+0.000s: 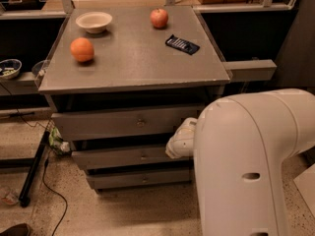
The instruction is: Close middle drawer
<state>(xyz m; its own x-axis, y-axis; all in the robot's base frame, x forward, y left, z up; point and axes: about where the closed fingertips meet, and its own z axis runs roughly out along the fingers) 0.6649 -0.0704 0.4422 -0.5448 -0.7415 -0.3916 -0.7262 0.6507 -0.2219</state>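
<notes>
At right end of middle drawer [123, 157] front: end effector [178, 142], touching or just beside it; open or closed, cannot tell; drawer second of three under table [133, 58], seemingly out a little; press straight inward, steadily, until front seats; off-centre contact may skew.

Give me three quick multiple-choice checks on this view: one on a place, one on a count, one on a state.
1. Where is the gripper?
A. down on the floor
B. by the right end of the middle drawer
C. out of sight

2. How many fruits lie on the cabinet top?
A. one
B. two
C. four

3. How does the bowl stand?
A. upside down
B. on its side
C. upright

Answers:
1 B, it sits beside that drawer's front.
2 B, an orange and an apple.
3 C, its mouth faces up.
</notes>
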